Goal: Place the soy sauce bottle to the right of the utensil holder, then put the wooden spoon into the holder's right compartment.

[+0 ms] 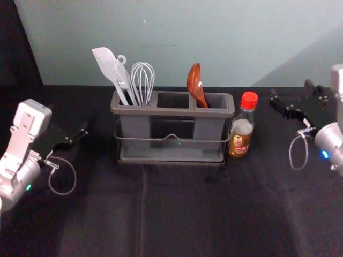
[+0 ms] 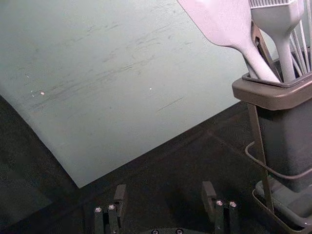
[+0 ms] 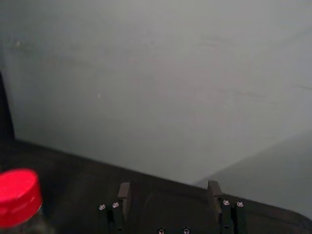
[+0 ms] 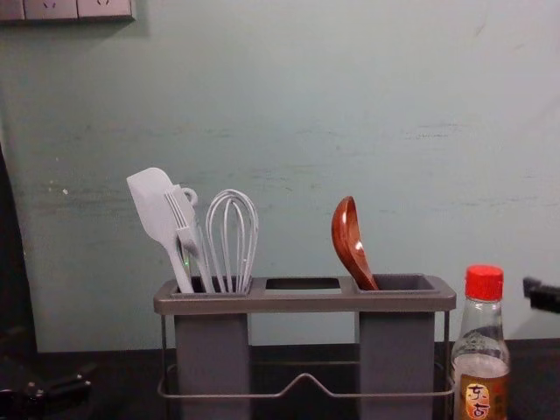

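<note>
My left gripper (image 1: 72,140) is open at the left of the utensil holder (image 1: 171,111), and empty in the left wrist view (image 2: 164,189). Over at the right, beyond the bottle, my right gripper (image 1: 292,92) is open; its own wrist view shows the gripper (image 3: 169,187) holding nothing. The soy sauce bottle (image 1: 241,128), red-capped, stands upright close beside the holder's right end; its cap (image 3: 19,197) is in the right wrist view. The wooden spoon (image 4: 351,245) leans in the holder's right compartment, bowl up, its lower handle hidden inside.
A white spatula (image 4: 156,206), a fork-like utensil (image 4: 187,229) and a whisk (image 4: 232,236) stand in the left compartment. The middle section (image 1: 173,100) holds no utensil. A pale wall (image 1: 177,43) rises behind the dark-covered table (image 1: 177,209).
</note>
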